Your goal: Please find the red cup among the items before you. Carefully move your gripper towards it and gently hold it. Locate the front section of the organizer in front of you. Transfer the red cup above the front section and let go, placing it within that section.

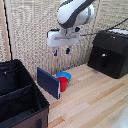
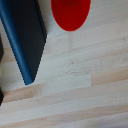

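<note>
Red plastic tapered cup [image 1: 63, 84] stands on the pale wooden table [image 1: 95, 100], with a shallow blue bowl [image 1: 64, 76] at its 12 o'clock and a dark blue flat panel [image 1: 48, 82] standing apart from it at its 9. I see my white blue-tipped gripper [image 1: 61, 51] hanging well above, fingers apart, holding nothing. Black fabric organizer [image 1: 20, 100] sits at 8 o'clock from the cup, apart from it.

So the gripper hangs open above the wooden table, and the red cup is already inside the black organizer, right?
Not quite. The gripper does hang open above the table, but the red cup still stands on the table beside the blue bowl, outside the organizer. The exterior view shows this.
</note>
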